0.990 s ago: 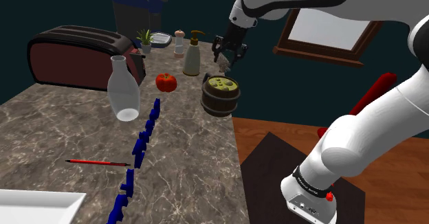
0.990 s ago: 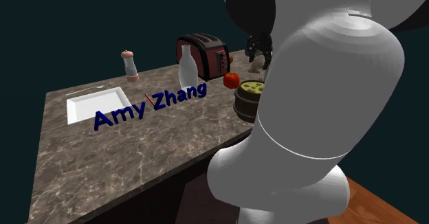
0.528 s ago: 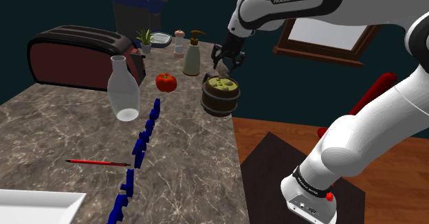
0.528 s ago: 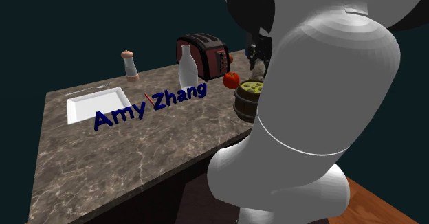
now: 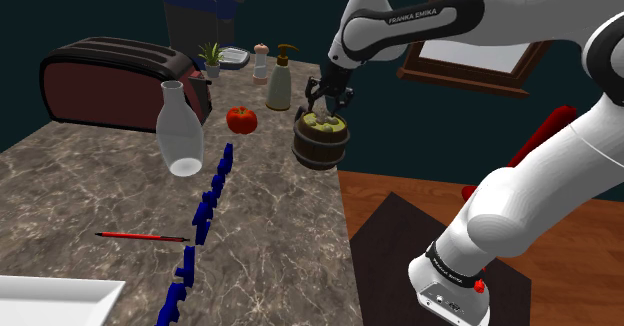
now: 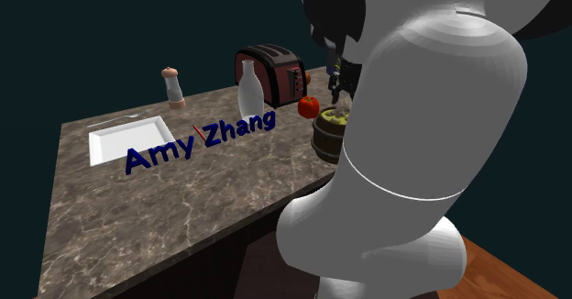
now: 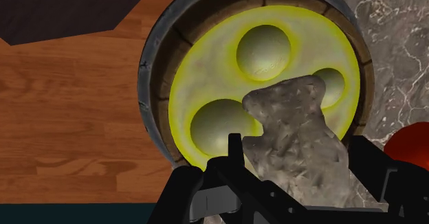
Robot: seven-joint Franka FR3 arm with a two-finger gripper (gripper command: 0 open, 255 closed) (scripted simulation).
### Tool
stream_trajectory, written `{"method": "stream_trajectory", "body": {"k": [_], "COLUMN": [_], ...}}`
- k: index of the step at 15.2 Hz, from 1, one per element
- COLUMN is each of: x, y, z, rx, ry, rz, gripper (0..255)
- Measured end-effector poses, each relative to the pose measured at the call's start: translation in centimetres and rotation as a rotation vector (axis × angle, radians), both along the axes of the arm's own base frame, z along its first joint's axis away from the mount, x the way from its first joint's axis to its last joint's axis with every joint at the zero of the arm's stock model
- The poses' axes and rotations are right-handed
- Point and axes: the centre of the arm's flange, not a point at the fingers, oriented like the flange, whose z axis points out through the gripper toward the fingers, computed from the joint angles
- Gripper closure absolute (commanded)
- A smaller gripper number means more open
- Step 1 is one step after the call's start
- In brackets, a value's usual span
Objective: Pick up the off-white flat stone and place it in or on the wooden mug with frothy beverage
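Marble worktop (image 5: 100, 194) against a dark teal wall, with wooden floor (image 5: 570, 264) beyond its edge. It carries one each of the following: dark red toaster (image 5: 110, 74), clear glass bottle (image 5: 178, 129), red tomato (image 5: 241, 120), pump dispenser (image 5: 280, 79), pepper mill (image 5: 261, 61), small potted plant (image 5: 211, 58), red pencil (image 5: 140, 237), white tray (image 5: 50, 299), and wooden mug (image 5: 320, 142). One row of blue letters (image 6: 202, 139) reads "Amy Zhang".

In the shoulder view the mug stands near the worktop's edge, at 4 o'clock from the tomato and at 5 o'clock from the dispenser. Two black fingers (image 7: 378, 174) are clamped on one off-white flat stone (image 7: 299, 140), gripping it by its two sides. The stone hangs directly over the mug's mouth, toward one side of the rim. Whether it touches the froth cannot be told.

The mug holds pale froth with a yellow border. Three round hollows show in the froth, one of them partly covered by the stone.
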Motion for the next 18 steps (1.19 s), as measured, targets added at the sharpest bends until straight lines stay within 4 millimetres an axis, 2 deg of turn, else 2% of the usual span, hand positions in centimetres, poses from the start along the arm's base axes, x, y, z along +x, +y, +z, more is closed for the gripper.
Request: {"method": "stream_trajectory", "body": {"k": [5,6,12,16,18], "x": [0.0,0.0,0.0,-0.4,-0.6], "y": [0.0,0.0,0.0,-0.5,-0.4], "z": [-0.3,-0.3,-0.3,3.7,4.5], "rx": [0.000,0.000,0.000,0.000,0.000], "ry": [0.000,0.000,0.000,-0.002,-0.002], "rz": [0.000,0.000,0.000,0.000,0.000], "gripper": [255,0,0,0,0]}}
